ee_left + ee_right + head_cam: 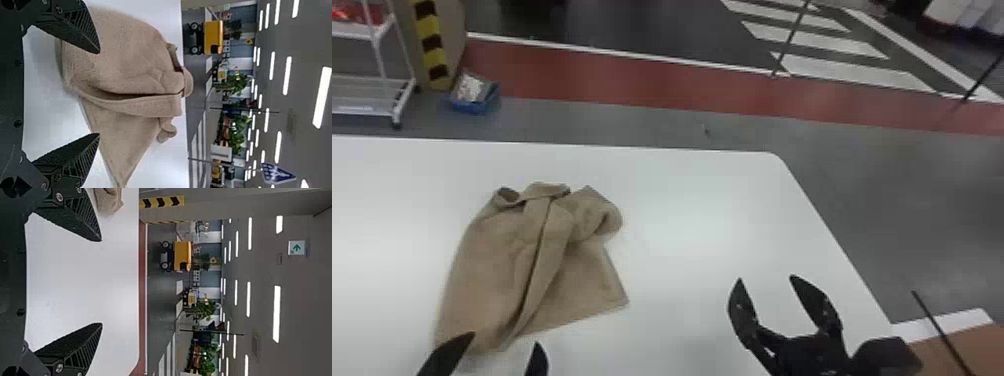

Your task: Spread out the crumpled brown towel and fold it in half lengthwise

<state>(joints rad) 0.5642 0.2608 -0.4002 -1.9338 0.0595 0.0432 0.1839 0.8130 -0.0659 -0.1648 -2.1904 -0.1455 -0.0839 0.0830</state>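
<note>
On the left part of the white table lies the brown towel, rumpled, with a long ridge down its middle and a flatter corner jutting right. By its near edge the left gripper is spread and empty, while the right gripper, likewise released, is well apart from the cloth, toward the table's right edge. Beyond the table, a blue bin sits on the floor.

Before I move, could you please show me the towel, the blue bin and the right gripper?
Towel (pixel 487 255): head view, on its broad left part.
Blue bin (pixel 469 107): head view, on its front wall.
Right gripper (pixel 766 277): head view, midway between its fingertips.
</note>
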